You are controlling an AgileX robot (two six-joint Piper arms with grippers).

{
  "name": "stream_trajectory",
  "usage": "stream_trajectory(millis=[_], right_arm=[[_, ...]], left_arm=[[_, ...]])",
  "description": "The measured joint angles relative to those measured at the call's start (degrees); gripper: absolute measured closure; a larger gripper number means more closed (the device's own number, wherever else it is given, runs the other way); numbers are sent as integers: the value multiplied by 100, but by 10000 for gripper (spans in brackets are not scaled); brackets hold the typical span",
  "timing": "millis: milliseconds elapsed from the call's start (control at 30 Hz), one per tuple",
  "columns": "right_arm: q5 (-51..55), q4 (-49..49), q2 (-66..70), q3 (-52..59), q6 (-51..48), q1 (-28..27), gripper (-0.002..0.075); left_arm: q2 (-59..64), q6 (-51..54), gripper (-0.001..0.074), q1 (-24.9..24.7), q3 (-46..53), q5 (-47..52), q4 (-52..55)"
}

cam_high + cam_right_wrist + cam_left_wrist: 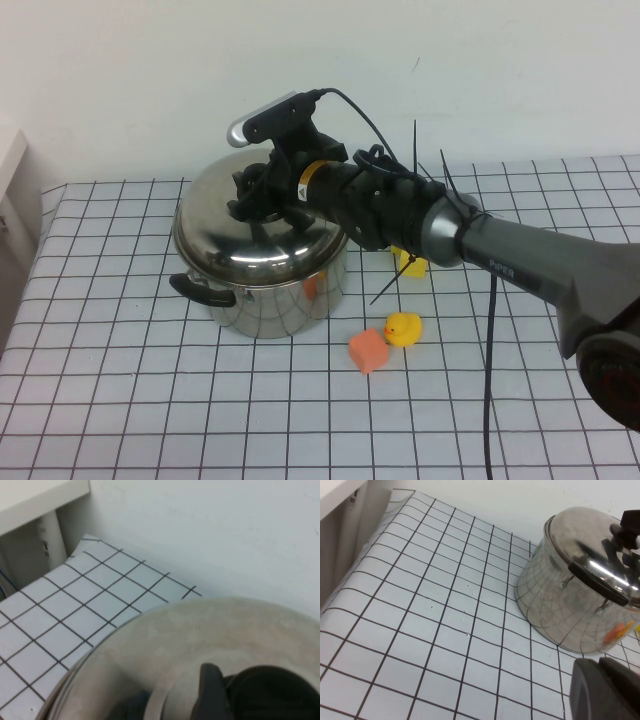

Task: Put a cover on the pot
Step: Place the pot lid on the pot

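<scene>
The shiny steel pot [285, 300] with black side handles [200, 291] stands at the table's middle left. The domed steel lid [245, 245] sits on its rim. My right gripper [264, 196] reaches from the right and is shut on the lid's black knob. In the right wrist view one finger [212, 692] lies against the knob [272, 692] on the lid [165, 645]. The left wrist view shows the pot [560, 610] with the lid [580, 535] on it. My left gripper [602, 690] is shut and empty, high above the table on the pot's near-left side, out of the high view.
A yellow duck [403, 328] and an orange block [368, 350] lie just in front right of the pot. A yellow block [412, 265] lies under my right arm. A white shelf [340, 492] stands at the table's left edge. A checked cloth [120, 400] covers the table.
</scene>
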Motion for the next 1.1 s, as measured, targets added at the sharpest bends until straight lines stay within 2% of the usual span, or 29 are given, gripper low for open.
stream_trajectory(millis=[233, 400, 1100], right_arm=[[0, 10, 0, 0, 0, 0, 285], [43, 10, 0, 0, 0, 11, 371], [442, 10, -83, -9, -45, 11, 372]], left_arm=[[0, 0, 738, 0, 0, 0, 0], [0, 0, 738, 0, 0, 0, 0], [0, -27, 738, 0, 0, 0, 0]])
